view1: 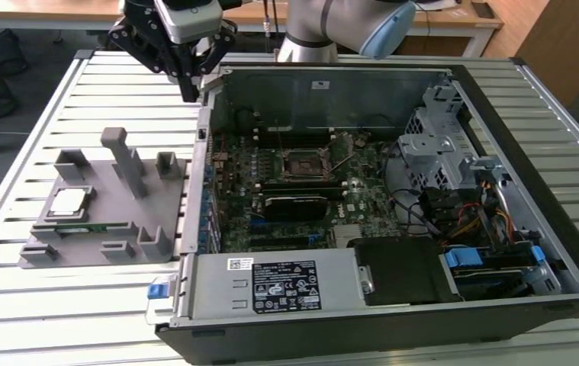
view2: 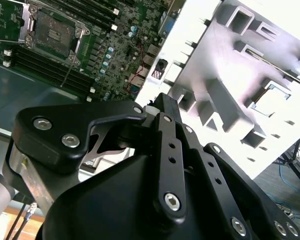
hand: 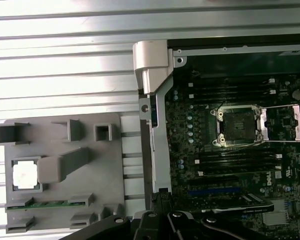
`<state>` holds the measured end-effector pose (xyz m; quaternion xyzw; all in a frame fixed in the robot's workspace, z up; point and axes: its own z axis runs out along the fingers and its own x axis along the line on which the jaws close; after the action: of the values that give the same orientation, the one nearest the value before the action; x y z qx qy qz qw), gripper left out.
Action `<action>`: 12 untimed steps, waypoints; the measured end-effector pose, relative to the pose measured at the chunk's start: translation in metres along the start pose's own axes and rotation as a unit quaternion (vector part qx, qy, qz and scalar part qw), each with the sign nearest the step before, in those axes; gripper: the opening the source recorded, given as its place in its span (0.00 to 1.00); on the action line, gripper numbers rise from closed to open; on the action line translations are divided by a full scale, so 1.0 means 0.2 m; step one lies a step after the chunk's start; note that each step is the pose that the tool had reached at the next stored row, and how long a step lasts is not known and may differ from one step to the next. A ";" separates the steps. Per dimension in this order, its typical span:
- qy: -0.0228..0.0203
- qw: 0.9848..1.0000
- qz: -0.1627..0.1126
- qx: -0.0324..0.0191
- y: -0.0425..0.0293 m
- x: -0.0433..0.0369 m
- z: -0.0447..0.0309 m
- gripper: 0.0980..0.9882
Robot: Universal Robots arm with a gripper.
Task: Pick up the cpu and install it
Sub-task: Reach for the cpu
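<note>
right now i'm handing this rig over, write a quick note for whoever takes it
End effector: shut, holding nothing, hanging by the far corner of the open case on the exterior view's left.
Cpu: lying in the grey holder beside the case, not gripped.
Socket: on the motherboard, frame open, no chip in it.
Done: nothing yet. Left: pick-up and install.

Surface: a slatted metal table [view1: 65,305] of long pale ribs, running from the exterior view's left to its right
On it, exterior view's left: a grey moulded parts holder [view1: 142,217] with upright posts and pockets, lying flat on the ribs
On it, exterior view's right: an open black computer case [view1: 391,332] lying on its side, open face up
Relation: holder just beside the case's wall
</note>
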<state>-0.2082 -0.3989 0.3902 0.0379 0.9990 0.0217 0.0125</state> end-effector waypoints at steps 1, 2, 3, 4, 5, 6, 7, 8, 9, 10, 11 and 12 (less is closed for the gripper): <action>0.000 1.000 0.000 0.000 0.000 0.002 0.000 0.01; 0.000 1.000 0.000 0.000 0.000 0.004 0.000 0.01; 0.000 1.000 0.000 0.000 0.000 0.005 0.000 0.01; 0.000 1.000 0.000 0.000 -0.001 0.007 0.000 0.01; 0.000 1.000 0.000 0.000 -0.001 0.009 0.001 0.01; 0.000 1.000 0.000 0.000 -0.001 0.011 0.001 0.01; 0.000 1.000 0.000 0.000 -0.001 0.013 0.002 0.01; 0.001 1.000 0.000 0.000 -0.001 0.016 0.002 0.01; 0.001 1.000 0.000 0.000 -0.001 0.018 0.002 0.01; 0.001 1.000 0.000 0.000 -0.002 0.020 0.003 0.01; 0.001 1.000 0.000 0.000 -0.002 0.022 0.003 0.01; 0.001 1.000 0.000 0.000 -0.002 0.024 0.003 0.01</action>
<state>-0.2131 -0.3989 0.3895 0.0379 0.9990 0.0216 0.0114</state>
